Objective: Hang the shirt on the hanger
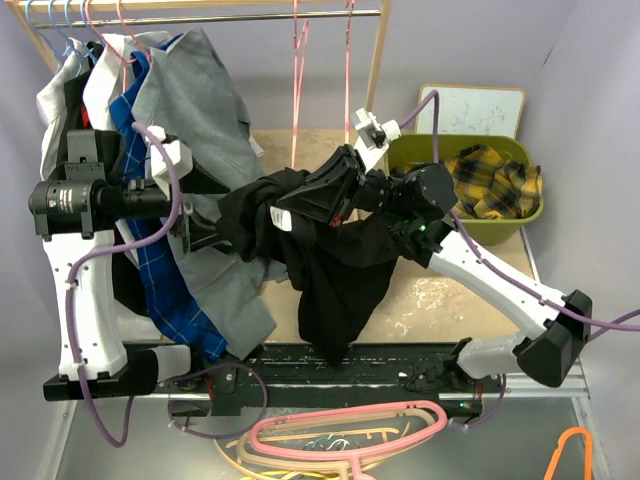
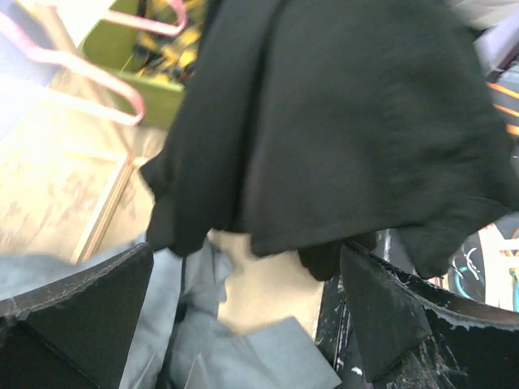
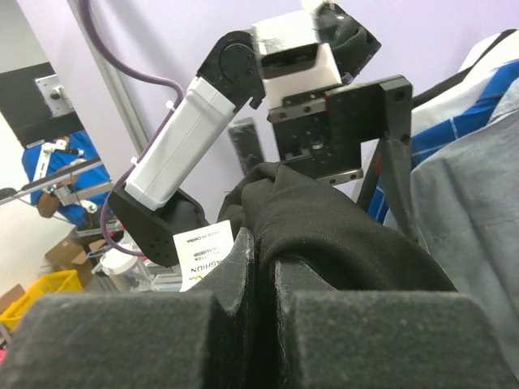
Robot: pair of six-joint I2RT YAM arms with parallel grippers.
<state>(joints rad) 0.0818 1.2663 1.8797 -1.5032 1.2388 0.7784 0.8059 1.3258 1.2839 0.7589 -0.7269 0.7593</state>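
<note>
Foam pads of the right gripper point(image 3: 263, 279) were pressed together on a fold of the black shirt point(image 1: 340, 270), and a white label point(image 3: 203, 253) showed just beside the clamped fold. From that grip the shirt hung in the air over the middle of the tabletop point(image 1: 440, 300). It was bunched at the top and draped toward the near edge, its lowest corner close above the arms' black base bar point(image 1: 400, 362). The left gripper point(image 2: 243, 271) reached in from the left with its jaws wide apart, the shirt's hem hanging just beyond its fingers point(image 2: 89, 300); whether it touched the cloth could not be told. Behind the shirt the thin pink hanger point(image 1: 297, 90) hung from the wooden rail point(image 1: 230, 17), its lower part hidden in the top view by the right gripper and the cloth. The left wrist view showed one pink arm of it beside the shirt's left edge. At the far right of the tabletop stood a green bin point(image 1: 508, 232), and in it lay a crumpled yellow-and-black plaid cloth point(image 1: 495, 180) that filled most of it. A grey shirt point(image 1: 200, 100) and a blue checked garment point(image 1: 165, 280) hung on the rail at the left. Below the near edge lay a thicker pink hanger point(image 1: 350, 430) and an orange hanger point(image 1: 572, 450).
</note>
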